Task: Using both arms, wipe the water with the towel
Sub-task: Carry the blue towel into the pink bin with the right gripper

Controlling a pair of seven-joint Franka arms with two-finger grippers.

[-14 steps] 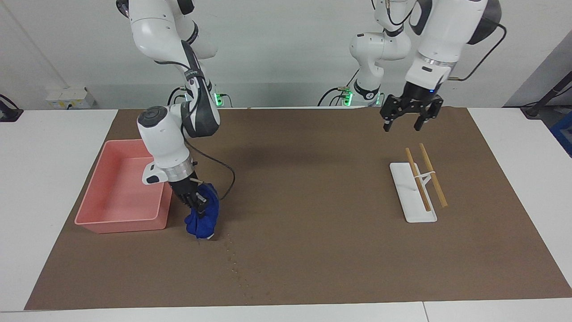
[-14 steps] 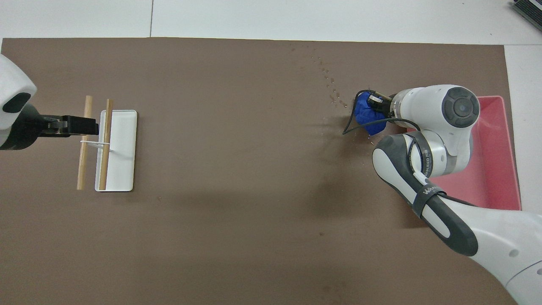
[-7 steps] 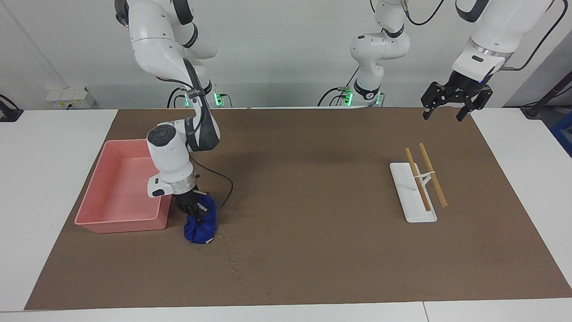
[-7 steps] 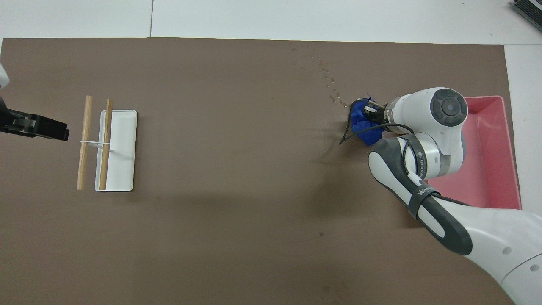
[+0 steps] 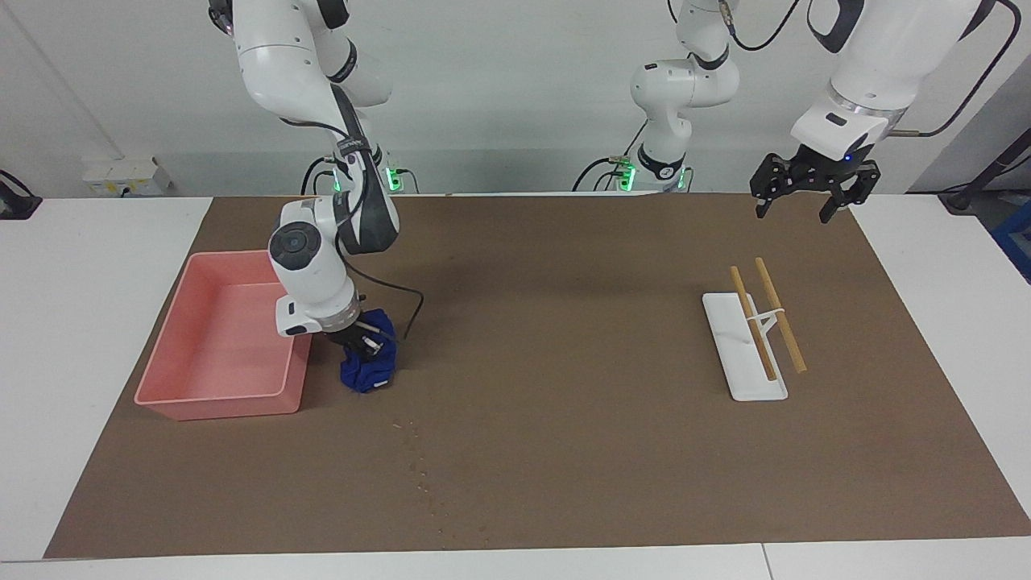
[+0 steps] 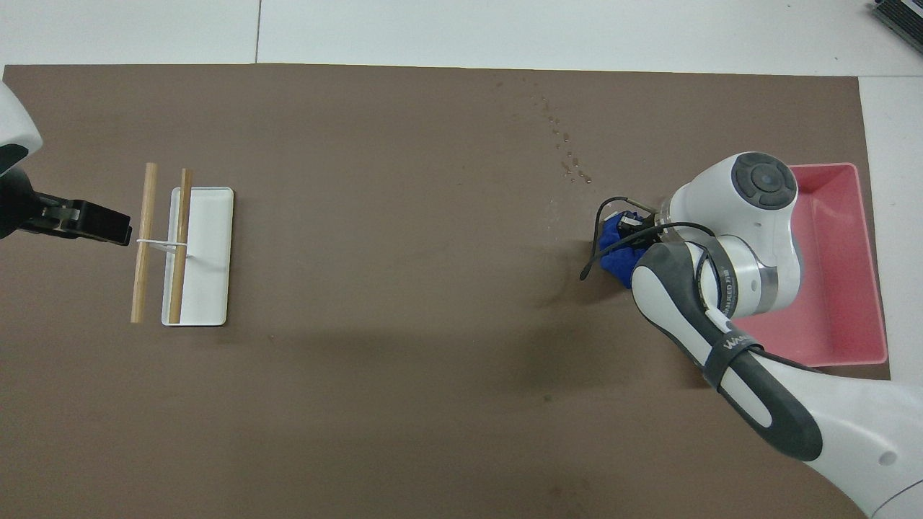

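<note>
My right gripper [image 5: 360, 342] is shut on a crumpled blue towel [image 5: 369, 372] and presses it onto the brown mat beside the pink bin [image 5: 173, 399]. In the overhead view the towel [image 6: 619, 261] is mostly hidden under the right wrist and gripper [image 6: 631, 223]. A trail of water drops [image 5: 420, 467] lies on the mat, farther from the robots than the towel; it also shows in the overhead view [image 6: 566, 155]. My left gripper [image 5: 808, 197] is open and empty, raised over the mat beside the wooden sticks; it also shows in the overhead view [image 6: 108, 223].
A white tray [image 5: 745, 379] with two wooden sticks [image 5: 777, 314] on a wire rest stands toward the left arm's end, also in the overhead view [image 6: 209, 252]. The pink bin [image 6: 872, 288] stands at the right arm's end. The brown mat [image 5: 564, 338] covers the table.
My right gripper has dragged the towel toward the robots, away from the water drops. My left gripper has risen and swung out toward its own end of the table.
</note>
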